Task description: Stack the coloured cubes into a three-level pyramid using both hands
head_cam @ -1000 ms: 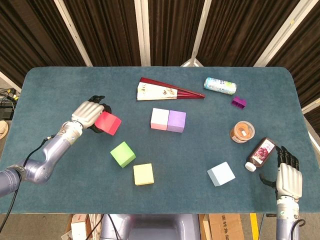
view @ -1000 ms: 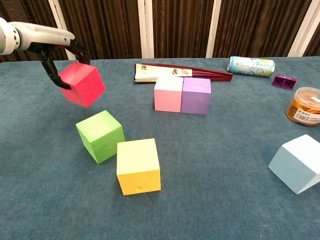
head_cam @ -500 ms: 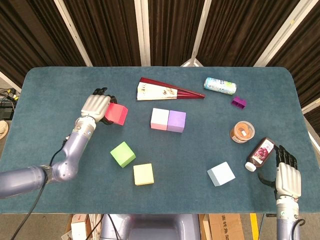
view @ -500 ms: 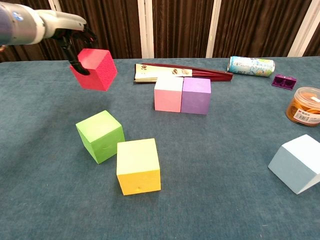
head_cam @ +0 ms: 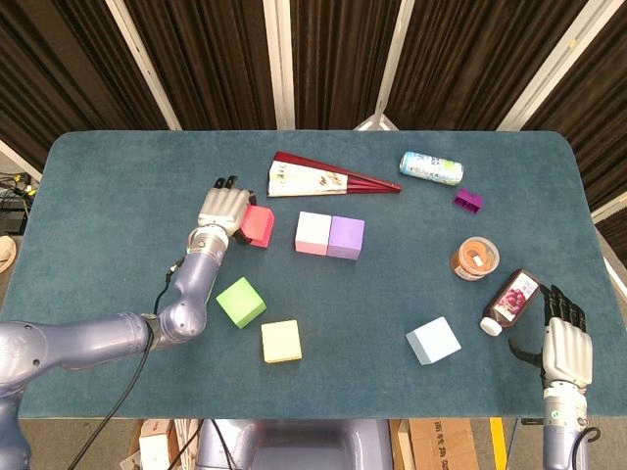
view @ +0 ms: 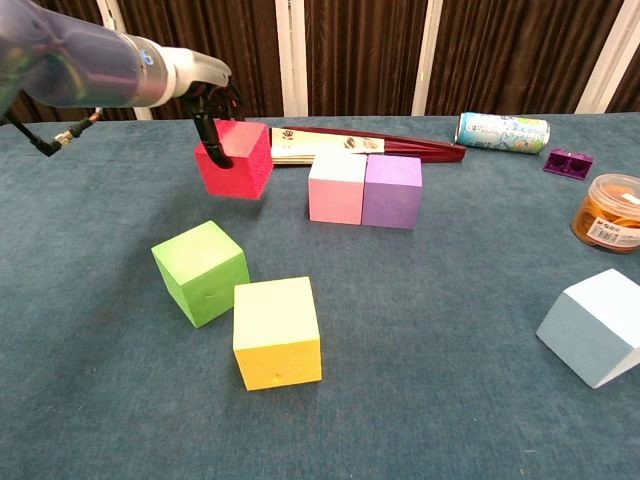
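Note:
My left hand (head_cam: 221, 209) (view: 212, 112) grips a red cube (head_cam: 259, 226) (view: 238, 160) and holds it above the table, a short way left of the pink cube (head_cam: 313, 233) (view: 337, 187). A purple cube (head_cam: 345, 238) (view: 392, 191) touches the pink one on its right. Nearer me sit a green cube (head_cam: 241, 302) (view: 201, 272) and a yellow cube (head_cam: 281, 341) (view: 276, 331). A light blue cube (head_cam: 433, 340) (view: 597, 326) lies at the front right. My right hand (head_cam: 562, 351) rests at the table's front right edge, fingers apart, holding nothing.
A folded red fan (head_cam: 328, 178) (view: 350, 145) lies behind the pink and purple cubes. At the right are a can (head_cam: 430, 168) (view: 502, 132), a small purple box (head_cam: 467, 201) (view: 567, 163), an orange-lidded jar (head_cam: 475, 258) (view: 608, 212) and a brown bottle (head_cam: 509, 302).
My left hand has carried the red cube to the right, from the table's left side towards the pink cube. The right hand has stayed put.

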Robot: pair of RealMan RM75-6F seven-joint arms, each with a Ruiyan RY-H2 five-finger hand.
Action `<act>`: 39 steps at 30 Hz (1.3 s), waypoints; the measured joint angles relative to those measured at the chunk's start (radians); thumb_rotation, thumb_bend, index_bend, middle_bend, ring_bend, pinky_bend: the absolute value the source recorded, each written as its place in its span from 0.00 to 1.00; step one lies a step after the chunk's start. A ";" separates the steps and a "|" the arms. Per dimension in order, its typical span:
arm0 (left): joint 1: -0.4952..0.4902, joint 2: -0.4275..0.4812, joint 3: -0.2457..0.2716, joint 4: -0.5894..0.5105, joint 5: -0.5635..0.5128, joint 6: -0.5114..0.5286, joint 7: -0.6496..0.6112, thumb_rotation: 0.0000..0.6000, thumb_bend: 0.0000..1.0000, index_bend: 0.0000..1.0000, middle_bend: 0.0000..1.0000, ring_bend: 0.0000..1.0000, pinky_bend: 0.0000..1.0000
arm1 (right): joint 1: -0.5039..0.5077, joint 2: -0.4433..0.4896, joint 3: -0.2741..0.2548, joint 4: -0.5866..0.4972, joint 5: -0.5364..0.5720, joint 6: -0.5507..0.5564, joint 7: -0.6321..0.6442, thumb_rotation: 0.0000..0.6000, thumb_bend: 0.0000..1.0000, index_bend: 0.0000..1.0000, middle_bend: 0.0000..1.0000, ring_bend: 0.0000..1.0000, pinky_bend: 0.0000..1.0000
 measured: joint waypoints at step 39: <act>0.001 -0.137 -0.107 0.137 -0.042 -0.001 0.003 1.00 0.24 0.32 0.28 0.01 0.04 | 0.000 0.005 0.006 0.005 0.006 -0.003 0.020 1.00 0.27 0.09 0.03 0.00 0.00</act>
